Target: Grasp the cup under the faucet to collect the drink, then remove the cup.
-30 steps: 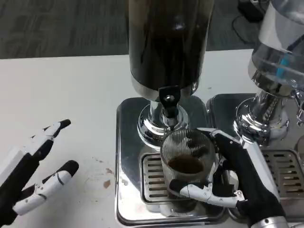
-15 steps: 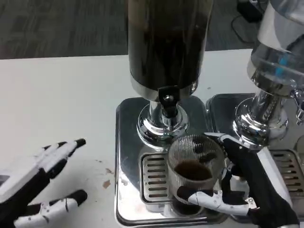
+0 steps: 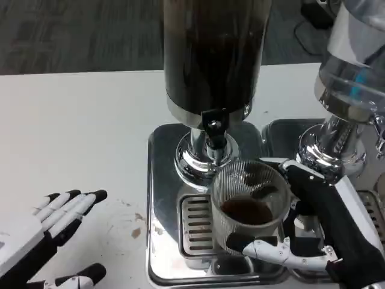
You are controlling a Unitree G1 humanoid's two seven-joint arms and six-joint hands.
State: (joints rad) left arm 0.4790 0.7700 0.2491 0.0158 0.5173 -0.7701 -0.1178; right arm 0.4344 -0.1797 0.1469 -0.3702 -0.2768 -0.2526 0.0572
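A ribbed clear cup with dark drink in its bottom hangs lifted over the drip grate, just in front of the black faucet of the dark drink dispenser. My right hand grips the cup from the right, thumb across its front lower wall and fingers behind it. My left hand lies open at the lower left over the white table, fingers close together, holding nothing.
The dispenser stands on a shiny steel base. A second chrome dispenser with its own tray stands close on the right. Small brown drips mark the table left of the base.
My right hand has lifted the cup up and slightly right, off the grate. The left hand has sunk toward the lower left and turned, still open.
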